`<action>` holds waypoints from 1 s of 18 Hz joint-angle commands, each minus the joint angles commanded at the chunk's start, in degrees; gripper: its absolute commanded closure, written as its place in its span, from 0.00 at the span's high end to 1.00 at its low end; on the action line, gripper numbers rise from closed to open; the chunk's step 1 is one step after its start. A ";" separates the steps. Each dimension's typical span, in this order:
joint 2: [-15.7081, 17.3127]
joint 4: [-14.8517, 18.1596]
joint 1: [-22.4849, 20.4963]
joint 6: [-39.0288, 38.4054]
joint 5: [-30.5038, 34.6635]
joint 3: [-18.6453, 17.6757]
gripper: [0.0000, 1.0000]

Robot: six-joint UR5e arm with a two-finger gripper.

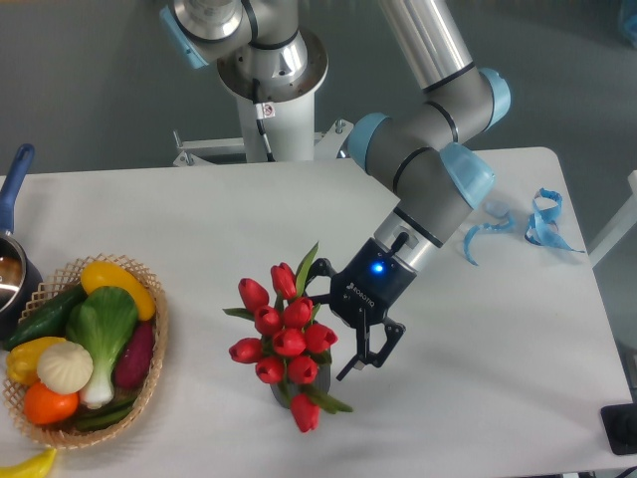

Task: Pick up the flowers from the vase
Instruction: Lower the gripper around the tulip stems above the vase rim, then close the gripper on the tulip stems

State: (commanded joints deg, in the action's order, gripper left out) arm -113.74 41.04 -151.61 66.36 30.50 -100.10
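Gripper (348, 334), centre frame — fingers spread, nothing grasped, just right of the flowers (284, 339). The flowers sit lower centre, stems in the vase (320, 377) (mostly hidden). Approach appears complete; closing on the bunch and lifting — both remain.

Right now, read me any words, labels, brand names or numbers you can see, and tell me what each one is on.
Small white lettering on the black body of the two-finger gripper, beside its blue light: it reads "ROBOTIQ".
No other text shows on the red tulip flowers, the dark grey vase, the woven wicker basket of toy vegetables, the white table or the blue ribbon scraps.
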 joint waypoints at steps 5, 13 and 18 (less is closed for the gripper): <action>0.79 -0.09 0.26 0.00 0.00 -2.11 1.00; 1.24 -0.09 2.72 -0.26 -0.09 -2.02 0.83; 1.15 -0.09 2.63 -0.17 0.00 -1.50 0.33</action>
State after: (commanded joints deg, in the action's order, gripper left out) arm -112.59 40.96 -148.97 66.18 30.50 -101.60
